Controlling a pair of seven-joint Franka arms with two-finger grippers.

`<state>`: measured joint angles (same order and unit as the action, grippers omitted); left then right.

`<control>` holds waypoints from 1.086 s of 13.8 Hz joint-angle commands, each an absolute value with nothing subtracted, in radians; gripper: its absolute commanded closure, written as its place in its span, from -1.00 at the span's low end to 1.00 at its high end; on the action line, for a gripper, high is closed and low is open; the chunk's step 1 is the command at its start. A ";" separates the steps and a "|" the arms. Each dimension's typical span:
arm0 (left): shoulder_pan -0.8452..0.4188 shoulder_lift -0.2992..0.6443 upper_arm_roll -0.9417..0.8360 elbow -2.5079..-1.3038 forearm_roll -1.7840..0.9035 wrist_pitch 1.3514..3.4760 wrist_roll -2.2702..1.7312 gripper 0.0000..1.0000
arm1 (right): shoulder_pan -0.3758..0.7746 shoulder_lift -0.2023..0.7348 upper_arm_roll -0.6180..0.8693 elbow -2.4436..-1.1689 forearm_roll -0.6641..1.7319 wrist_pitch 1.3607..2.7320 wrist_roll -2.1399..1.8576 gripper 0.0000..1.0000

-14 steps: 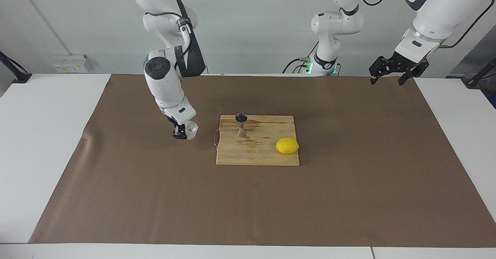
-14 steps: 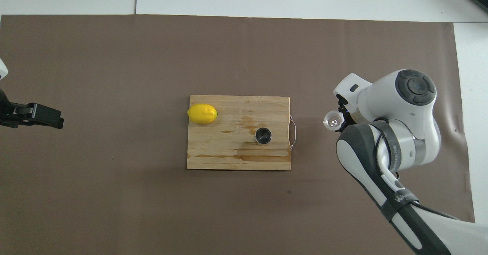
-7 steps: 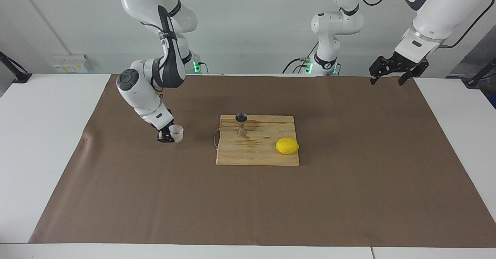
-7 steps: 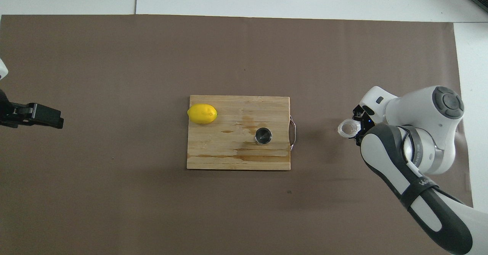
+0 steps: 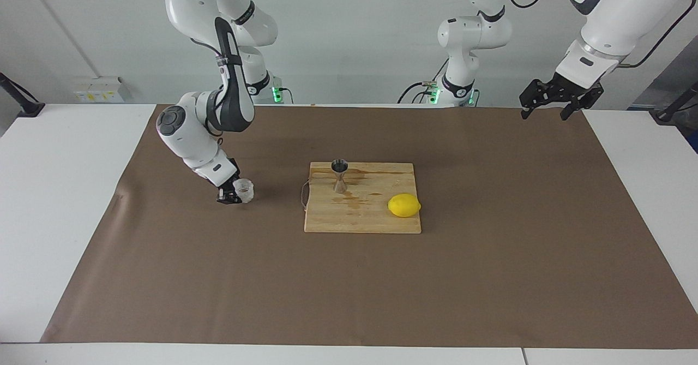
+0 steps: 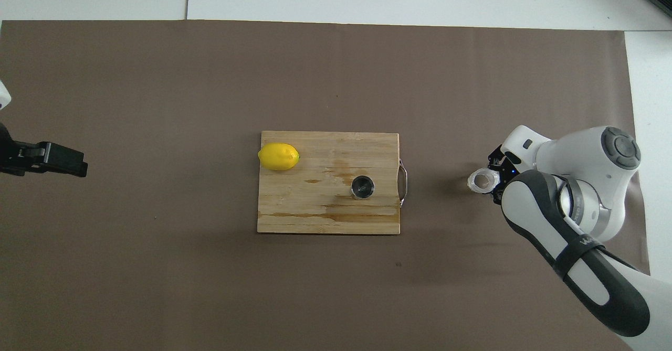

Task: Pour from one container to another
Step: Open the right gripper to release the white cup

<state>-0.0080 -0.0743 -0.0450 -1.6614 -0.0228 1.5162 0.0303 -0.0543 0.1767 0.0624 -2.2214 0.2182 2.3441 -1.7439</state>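
Observation:
The small clear glass cup point(image 5: 244, 190) point(image 6: 481, 180) stands upright, low at the brown mat, beside the cutting board's handle end toward the right arm's end of the table. My right gripper point(image 5: 235, 193) point(image 6: 491, 179) is shut on it from the side. The silver hourglass jigger point(image 5: 340, 175) point(image 6: 363, 187) stands upright on the wooden board point(image 5: 376, 222) point(image 6: 315, 221), apart from the cup. My left gripper point(image 5: 545, 114) point(image 6: 80, 165) hangs open and holds nothing, waiting above the mat's edge at the left arm's end.
A yellow lemon point(image 5: 404, 205) point(image 6: 279, 156) lies on the board's corner toward the left arm's end. Wet stains mark the board around the jigger. A wire handle point(image 5: 303, 195) point(image 6: 403, 183) sticks out of the board toward the cup.
The right arm has carried the cup away from the board toward its own end of the table and lowered it to the mat. The left arm has not moved.

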 commanded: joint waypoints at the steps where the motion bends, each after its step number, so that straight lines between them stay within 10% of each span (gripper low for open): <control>1: 0.000 -0.091 -0.048 -1.667 -0.017 1.503 0.038 -1.00 | -0.071 0.175 0.077 -2.226 0.247 2.361 -1.770 -1.00; 15: 0.000 -0.091 -0.048 -1.667 -0.017 1.503 0.038 -1.00 | -0.048 -0.032 0.080 -1.968 0.053 2.105 -1.190 -1.00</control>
<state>-0.0080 -0.0743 -0.0450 -1.6614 -0.0228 1.5162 0.0302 -0.0533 -0.0388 0.0661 -2.0456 0.1213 2.1684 -1.3465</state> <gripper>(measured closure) 0.000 0.000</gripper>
